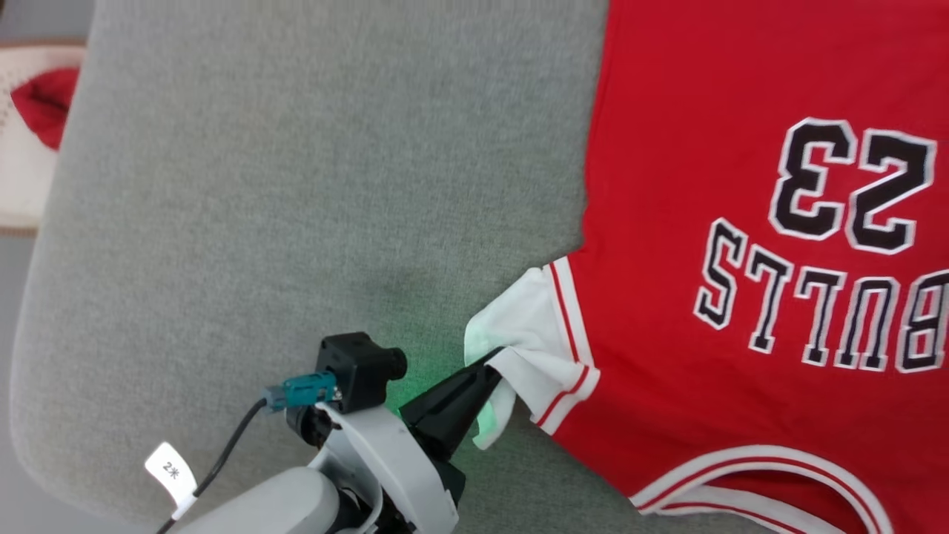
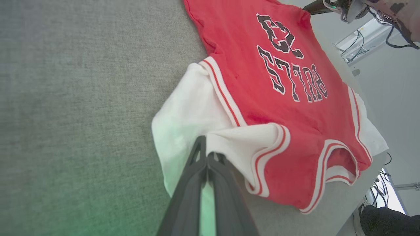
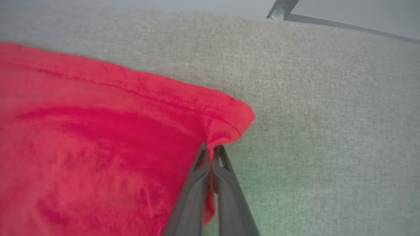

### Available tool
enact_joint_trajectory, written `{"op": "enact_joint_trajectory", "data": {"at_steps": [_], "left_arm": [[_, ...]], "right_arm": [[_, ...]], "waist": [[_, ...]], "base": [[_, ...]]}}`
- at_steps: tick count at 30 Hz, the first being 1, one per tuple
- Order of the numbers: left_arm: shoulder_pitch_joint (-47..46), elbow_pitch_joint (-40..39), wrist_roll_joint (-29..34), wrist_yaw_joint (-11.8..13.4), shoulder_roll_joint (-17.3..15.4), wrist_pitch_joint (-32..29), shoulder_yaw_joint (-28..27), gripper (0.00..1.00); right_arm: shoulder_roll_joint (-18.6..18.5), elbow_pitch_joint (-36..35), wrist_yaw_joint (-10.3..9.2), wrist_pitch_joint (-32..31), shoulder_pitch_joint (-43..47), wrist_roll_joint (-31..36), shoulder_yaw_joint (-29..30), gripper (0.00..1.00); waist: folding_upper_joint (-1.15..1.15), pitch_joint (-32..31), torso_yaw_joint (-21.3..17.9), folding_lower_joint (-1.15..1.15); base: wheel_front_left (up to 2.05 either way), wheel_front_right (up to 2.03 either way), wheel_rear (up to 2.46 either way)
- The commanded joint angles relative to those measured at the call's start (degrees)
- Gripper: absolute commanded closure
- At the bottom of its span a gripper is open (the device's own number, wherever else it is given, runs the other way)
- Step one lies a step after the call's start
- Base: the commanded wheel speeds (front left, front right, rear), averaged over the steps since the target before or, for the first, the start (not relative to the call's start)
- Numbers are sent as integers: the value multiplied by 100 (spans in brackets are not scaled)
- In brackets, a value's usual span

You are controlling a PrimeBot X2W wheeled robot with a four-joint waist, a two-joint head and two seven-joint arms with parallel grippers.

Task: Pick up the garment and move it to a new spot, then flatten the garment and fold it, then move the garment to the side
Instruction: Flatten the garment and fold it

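Looking along your left claw [image 1: 493,361], you see its two fingers pressed together on the bunched edge of the white sleeve [image 1: 519,319], so that claw is gripping cloth, not empty. The garment [image 1: 704,89] lies on the grey table top [image 1: 259,185], and nearly all of it spreads to the right of that claw. The striped collar sits on the claw's near side and the plain hem well beyond its tips. Its long axis therefore runs collar to hem, roughly in line with the way your fingers point.

Your right claw [image 3: 210,149] is likewise clamped shut, pinching a red hem corner [image 3: 236,121] that rises in a small peak just above its tips. Bare grey cloth lies to that claw's right.

My judgement is that flattening turns on this diagonal. The sleeve should go left, away from the body, while the hem corner is drawn the opposite way. The left arm is nearer the crumpled part.
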State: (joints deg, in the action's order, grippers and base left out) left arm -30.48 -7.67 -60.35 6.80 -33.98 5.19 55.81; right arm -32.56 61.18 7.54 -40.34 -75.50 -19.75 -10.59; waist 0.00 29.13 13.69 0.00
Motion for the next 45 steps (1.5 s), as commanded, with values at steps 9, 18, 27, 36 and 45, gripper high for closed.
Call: {"op": "enact_joint_trajectory", "data": {"at_steps": [9, 18, 27, 36, 45], "left_arm": [[343, 23, -208, 132, -146, 34, -23, 100], [694, 85, -436, 185, -350, 160, -140, 100], [999, -113, -533, 397, -571, 225, -178, 100], [1083, -158, -552, 477, -679, 269, -218, 100], [1037, -201, -540, 469, -734, 198, -204, 100]], "right_arm": [[-747, -1721, -11, -453, 1693, -1574, -1150, 100], [-1808, -3946, -10, -651, 3926, -2855, -1364, 100], [-1791, -5519, -10, -684, 6395, -2990, -517, 100], [-767, -6708, -10, -1010, 7888, -2308, 160, 100], [-372, -7461, -10, -1098, 7789, -1908, 509, 0]], "waist": [[0, -1201, -664, 0], [0, -1812, -1115, 0], [0, -2044, -1481, 0], [0, -1945, -1687, 0], [0, -1944, -1700, 0]], "base": [[0, 0, 0], [0, 0, 0], [0, 0, 0], [0, 0, 0], [0, 0, 0]]}}
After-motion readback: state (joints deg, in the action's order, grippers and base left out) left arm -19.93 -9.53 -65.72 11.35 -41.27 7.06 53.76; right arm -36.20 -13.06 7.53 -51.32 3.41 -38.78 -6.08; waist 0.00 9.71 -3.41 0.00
